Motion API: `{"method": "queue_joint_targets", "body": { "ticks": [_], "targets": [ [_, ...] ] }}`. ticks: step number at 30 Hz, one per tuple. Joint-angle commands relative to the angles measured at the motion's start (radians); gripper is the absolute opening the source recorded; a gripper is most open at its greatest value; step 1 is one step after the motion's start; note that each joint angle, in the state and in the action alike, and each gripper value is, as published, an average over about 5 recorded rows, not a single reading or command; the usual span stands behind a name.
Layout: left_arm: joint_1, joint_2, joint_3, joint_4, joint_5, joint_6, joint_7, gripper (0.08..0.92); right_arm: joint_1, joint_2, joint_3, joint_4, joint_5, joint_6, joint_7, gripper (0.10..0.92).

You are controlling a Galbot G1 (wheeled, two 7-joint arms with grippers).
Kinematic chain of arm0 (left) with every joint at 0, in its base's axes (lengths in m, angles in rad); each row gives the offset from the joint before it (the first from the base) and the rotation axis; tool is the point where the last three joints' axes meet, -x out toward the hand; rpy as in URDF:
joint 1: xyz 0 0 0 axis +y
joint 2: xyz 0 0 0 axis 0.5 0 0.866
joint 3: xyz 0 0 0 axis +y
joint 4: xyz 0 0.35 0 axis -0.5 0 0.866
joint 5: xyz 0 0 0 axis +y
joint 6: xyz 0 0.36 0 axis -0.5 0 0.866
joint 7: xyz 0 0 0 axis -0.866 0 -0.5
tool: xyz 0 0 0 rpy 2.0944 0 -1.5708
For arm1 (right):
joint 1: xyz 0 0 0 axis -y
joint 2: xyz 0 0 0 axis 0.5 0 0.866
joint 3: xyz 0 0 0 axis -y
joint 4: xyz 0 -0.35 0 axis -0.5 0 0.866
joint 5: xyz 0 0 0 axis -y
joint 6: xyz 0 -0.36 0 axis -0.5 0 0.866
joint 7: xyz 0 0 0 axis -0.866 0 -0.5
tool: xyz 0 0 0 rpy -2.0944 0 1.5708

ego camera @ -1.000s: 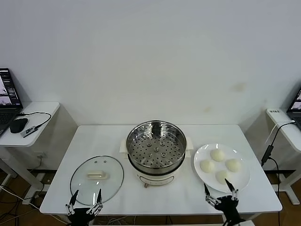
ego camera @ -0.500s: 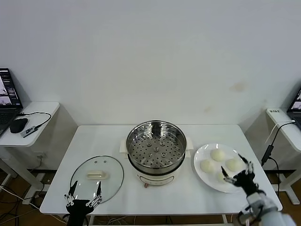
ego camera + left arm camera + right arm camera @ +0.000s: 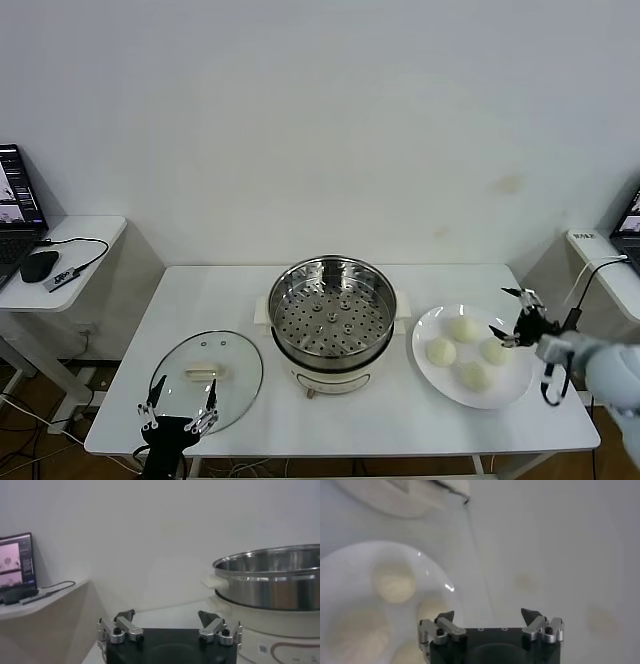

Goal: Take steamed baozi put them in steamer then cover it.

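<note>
From the head, the right gripper (image 3: 513,318), jaws apart and empty, hovers at the plate's (image 3: 430,370) 3 o'clock edge, apparently lined up for 1 of 4 baozi (image 3: 463,328); the open steamer (image 3: 332,308) sits centre, cover (image 3: 206,381) at its 8 o'clock, on a white table (image 3: 210,290) against a plain wall. The left wrist view shows the left gripper (image 3: 169,625) spread, idle beside the steamer. The right wrist view looks down onto the buns.

The right gripper (image 3: 512,312), fingers spread, now hovers at the far right edge of the flat white plate (image 3: 432,368), up from the table's near edge.

Cream-white steamed baozi (image 3: 463,328); shiny silver steamer (image 3: 332,300); white plate (image 3: 512,384).
</note>
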Motion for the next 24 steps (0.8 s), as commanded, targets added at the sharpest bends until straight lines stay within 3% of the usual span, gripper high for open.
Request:
{"method": "queue_joint_targets", "body": {
  "ticks": [1, 11, 24],
  "targets": [
    [-0.003, 0.000, -0.005, -0.002, 0.011, 0.002, 0.002, 0.823, 0.636, -0.158, -0.601, -0.278, 0.026, -0.006, -0.295, 0.823],
    [-0.030, -0.010, -0.018, -0.009, 0.007, 0.023, 0.000, 0.823, 0.975, 0.034, -1.030, -0.524, 0.024, 0.036, -0.417, 0.823],
    [-0.040, -0.014, -0.031, -0.010, 0.007, 0.028, 0.003, 0.823, 0.952, 0.193, -1.061, -0.673, 0.011, 0.033, -0.399, 0.823]
  ]
}}
